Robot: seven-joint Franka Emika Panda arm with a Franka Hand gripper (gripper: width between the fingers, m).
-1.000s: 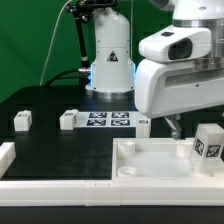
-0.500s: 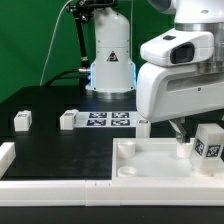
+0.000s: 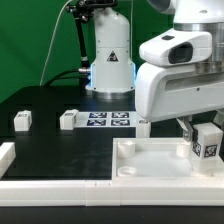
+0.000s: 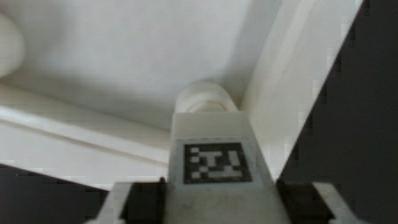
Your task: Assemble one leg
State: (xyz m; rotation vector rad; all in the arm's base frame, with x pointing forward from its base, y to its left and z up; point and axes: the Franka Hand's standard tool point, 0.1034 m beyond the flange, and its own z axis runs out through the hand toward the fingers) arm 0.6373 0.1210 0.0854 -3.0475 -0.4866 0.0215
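White leg (image 4: pixel 214 135) clamped within tool (image 4: pixel 221 203).

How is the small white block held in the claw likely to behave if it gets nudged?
The block looks like hard plastic, so it is probably stiff. It is small, so likely light. Its smooth, flat faces could slip in the claw, but it should not roll.

Four legs (image 3: pixel 20 120) (image 3: pixel 68 119) (image 3: pixel 207 143) show, plus one white tray-like part (image 3: pixel 150 166) and one marker board (image 3: pixel 108 120).
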